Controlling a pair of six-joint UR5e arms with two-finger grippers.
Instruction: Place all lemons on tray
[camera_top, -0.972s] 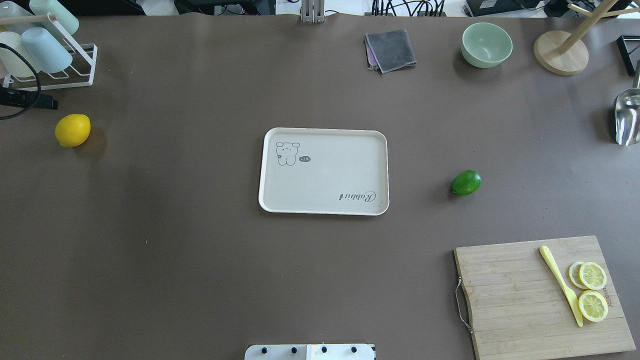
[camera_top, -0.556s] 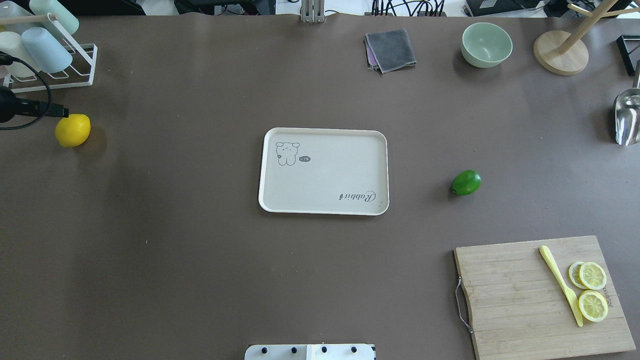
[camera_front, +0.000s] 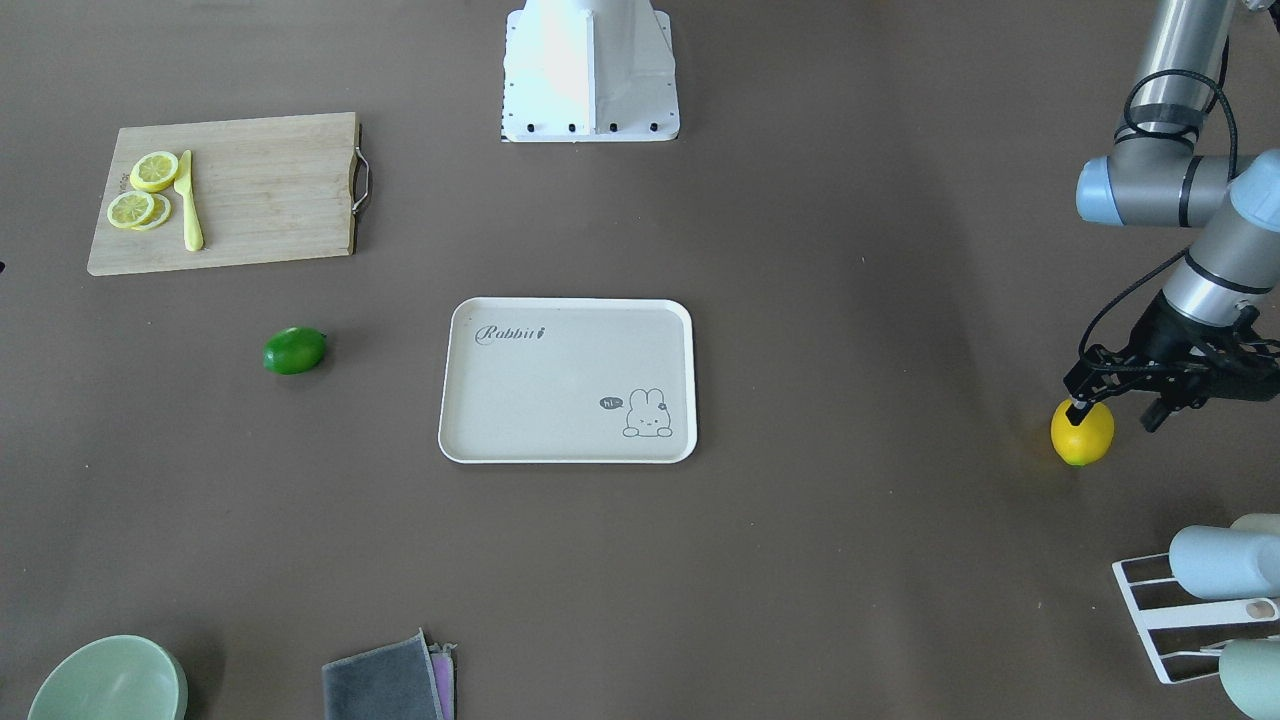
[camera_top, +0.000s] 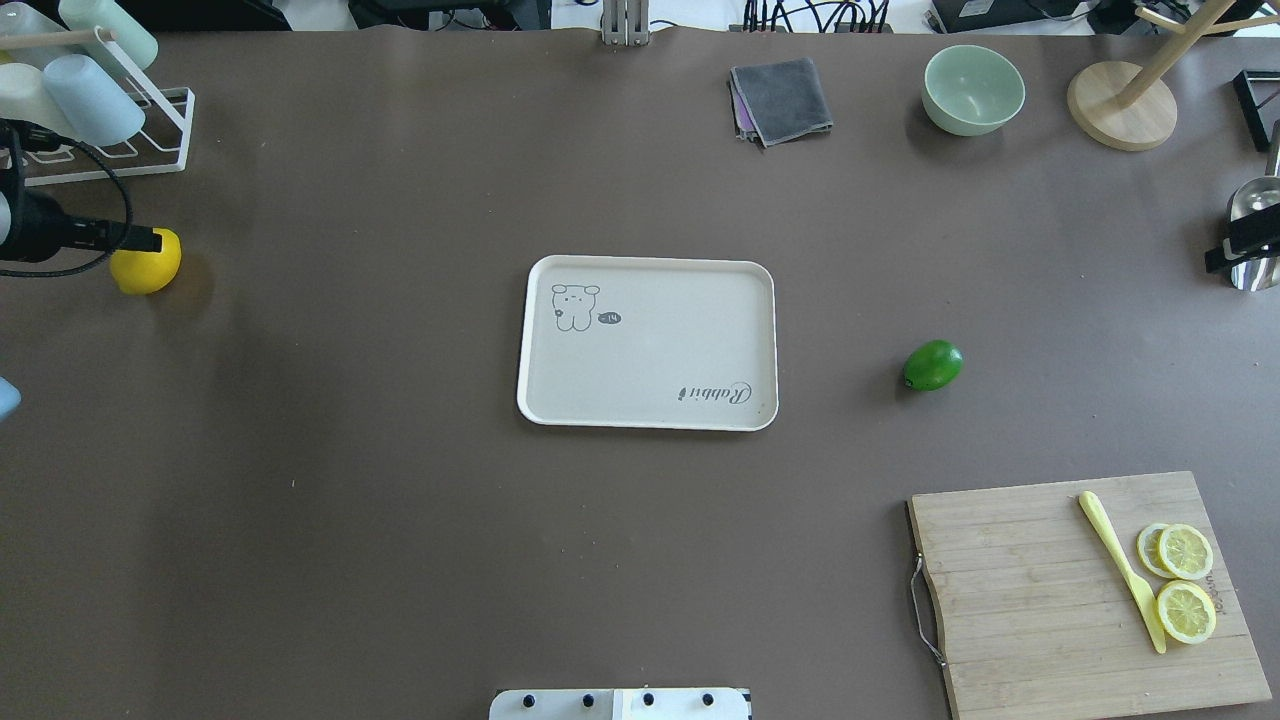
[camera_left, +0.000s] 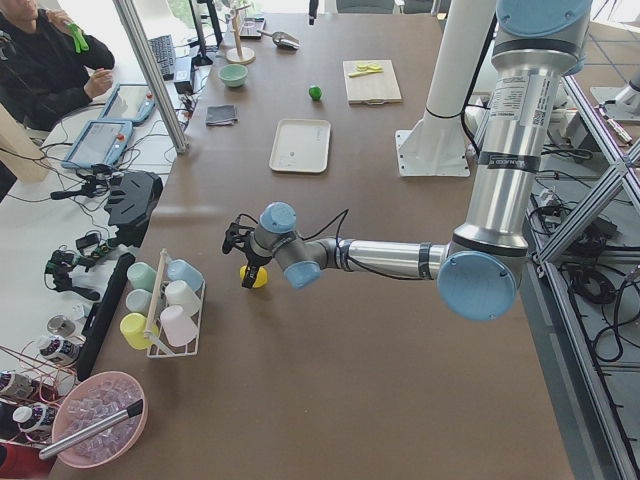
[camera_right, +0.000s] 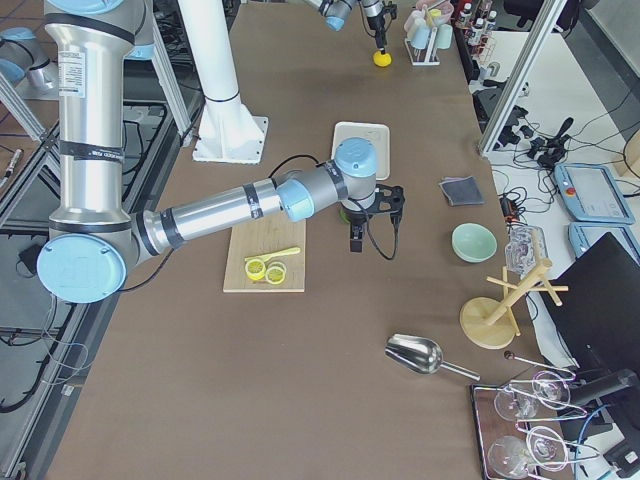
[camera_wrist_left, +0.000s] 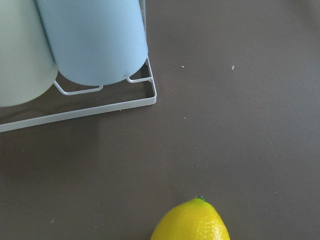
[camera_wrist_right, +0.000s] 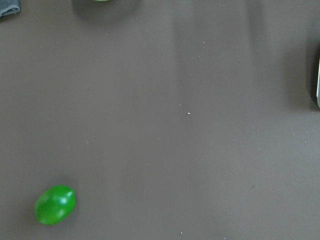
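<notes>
The left gripper (camera_front: 1112, 412), fingers wide, had reached the glossy yellow lemon (camera_front: 1085, 438) by the desk's left edge; a white wire cup rack (camera_top: 187, 128) stood near. The right gripper (camera_top: 1243, 243) had entered; its fingers stood wide open.

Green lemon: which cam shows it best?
Right wrist-mounted: the green lemon is whole, largest and uncovered. Overhead exterior and exterior front-facing show it whole but smaller. Exterior left shows only a tiny dot. In exterior right the right arm blocks it. Left wrist-mounted misses it.
</notes>
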